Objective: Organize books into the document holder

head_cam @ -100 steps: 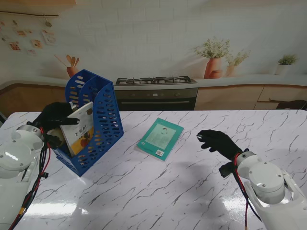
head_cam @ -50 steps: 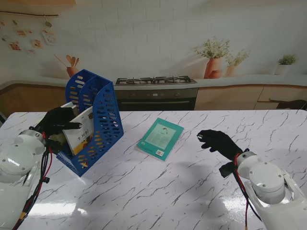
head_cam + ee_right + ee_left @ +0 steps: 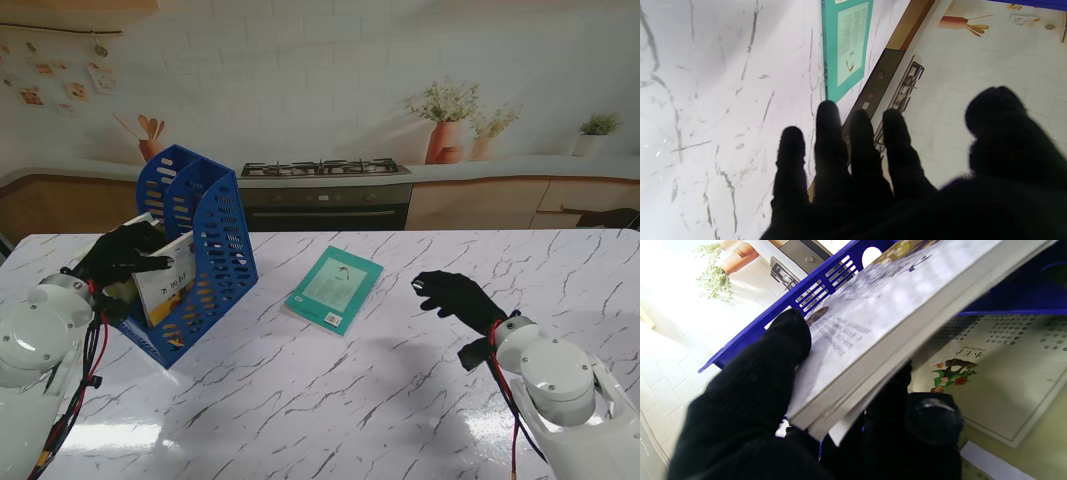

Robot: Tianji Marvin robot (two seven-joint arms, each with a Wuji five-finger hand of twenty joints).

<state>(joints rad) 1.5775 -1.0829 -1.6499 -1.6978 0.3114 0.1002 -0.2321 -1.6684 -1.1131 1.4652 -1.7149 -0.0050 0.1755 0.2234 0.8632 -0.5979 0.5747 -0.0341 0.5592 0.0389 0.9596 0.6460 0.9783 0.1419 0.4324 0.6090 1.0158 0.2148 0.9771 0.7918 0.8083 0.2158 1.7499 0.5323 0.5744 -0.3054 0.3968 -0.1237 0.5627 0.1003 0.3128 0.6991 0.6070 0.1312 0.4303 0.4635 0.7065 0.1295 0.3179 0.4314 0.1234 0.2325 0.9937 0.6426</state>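
A blue perforated document holder [image 3: 205,255] stands tilted at the table's left. My left hand [image 3: 122,255] is opening around a white picture book [image 3: 165,277], which sits partly inside the holder. The left wrist view shows that book [image 3: 880,323] loosely between thumb and fingers [image 3: 773,353], with the holder's wall [image 3: 813,293] behind it and another book [image 3: 1000,373] lying inside. A teal book [image 3: 335,288] lies flat at mid-table. My right hand [image 3: 455,296] hovers open to the right of it, holding nothing. In the right wrist view the teal book [image 3: 845,46] lies beyond the fingertips [image 3: 826,113].
The white marble table [image 3: 350,400] stretches between both arms. Behind its far edge runs a kitchen backdrop with a stove [image 3: 322,168] and potted plants [image 3: 445,125].
My left hand has pushed the white book lower and deeper into the blue holder. The right hand and teal book have not moved.
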